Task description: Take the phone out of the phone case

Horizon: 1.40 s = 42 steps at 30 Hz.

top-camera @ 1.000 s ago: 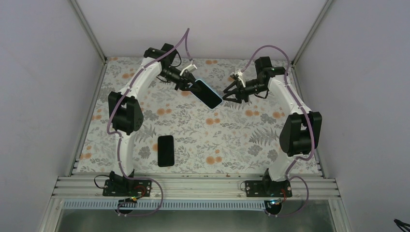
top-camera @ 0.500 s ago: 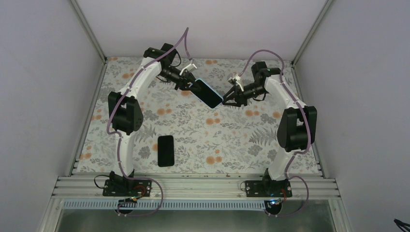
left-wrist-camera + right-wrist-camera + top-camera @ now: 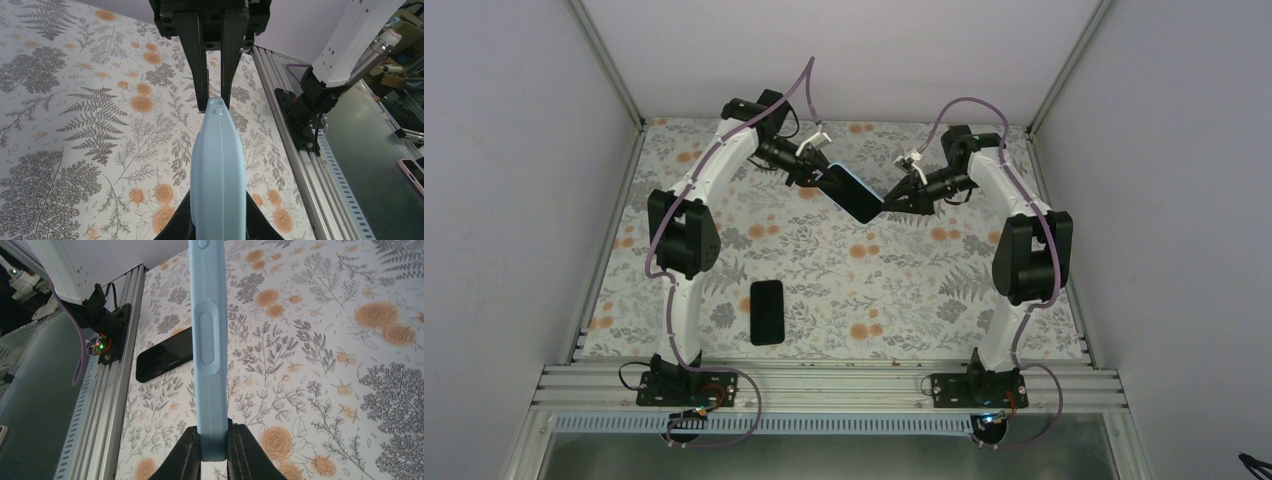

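The phone (image 3: 851, 197) shows its dark face inside the light blue phone case (image 3: 861, 186), held slanted in the air over the back of the table. My left gripper (image 3: 821, 180) is shut on the case's upper-left end. My right gripper (image 3: 885, 204) is shut on its lower-right end. In the left wrist view the case (image 3: 218, 175) runs edge-on from my left gripper (image 3: 218, 222) to the right gripper's fingers (image 3: 197, 60). The right wrist view has the case edge (image 3: 209, 340) clamped in my right gripper (image 3: 214, 447). Both wrist views show only blue; the phone is hidden there.
A second all-black phone (image 3: 766, 311) lies flat on the flowered cloth (image 3: 904, 290) near the front left, also seen below the case as a dark slab (image 3: 165, 360). An aluminium rail (image 3: 824, 385) runs along the near edge, with grey walls on three sides.
My right gripper was already at the case's free lower-right end and has shut on it. The left gripper and the case have stayed in place.
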Motion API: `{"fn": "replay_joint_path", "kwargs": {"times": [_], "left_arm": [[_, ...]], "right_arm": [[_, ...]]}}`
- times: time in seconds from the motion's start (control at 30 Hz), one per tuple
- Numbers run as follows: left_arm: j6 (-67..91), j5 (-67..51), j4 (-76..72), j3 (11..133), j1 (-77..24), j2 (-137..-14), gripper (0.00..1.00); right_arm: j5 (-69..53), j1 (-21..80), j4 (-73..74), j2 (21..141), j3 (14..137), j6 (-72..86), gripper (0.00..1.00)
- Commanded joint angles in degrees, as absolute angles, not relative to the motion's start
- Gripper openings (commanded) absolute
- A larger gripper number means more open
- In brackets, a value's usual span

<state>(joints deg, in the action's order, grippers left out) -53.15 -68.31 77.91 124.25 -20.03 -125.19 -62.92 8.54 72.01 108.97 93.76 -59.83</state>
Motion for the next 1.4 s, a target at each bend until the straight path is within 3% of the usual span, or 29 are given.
{"fn": "replay_joint_path", "kwargs": {"times": [0.0,0.27,0.37,1.23,1.37], "left_arm": [[-55.2,-73.0,77.8,124.5,-20.6,-122.0,0.02],[-56.6,-71.8,77.8,123.4,-20.7,-122.0,0.02],[-57.2,-70.5,77.8,122.9,-20.6,-121.9,0.02],[-73.4,-52.5,76.5,113.5,-21.0,-115.6,0.02],[-73.7,-51.0,74.8,111.3,-21.1,-114.0,0.02]], "right_arm": [[-66.9,8.3,73.7,109.8,95.8,-61.6,0.08],[-66.5,8.3,73.7,109.3,95.7,-61.1,0.09],[-66.5,8.2,73.7,108.6,95.6,-61.3,0.05],[-62.0,12.4,73.8,104.2,93.2,-60.0,0.03],[-60.4,13.5,73.8,104.3,93.0,-59.8,0.09]]}}
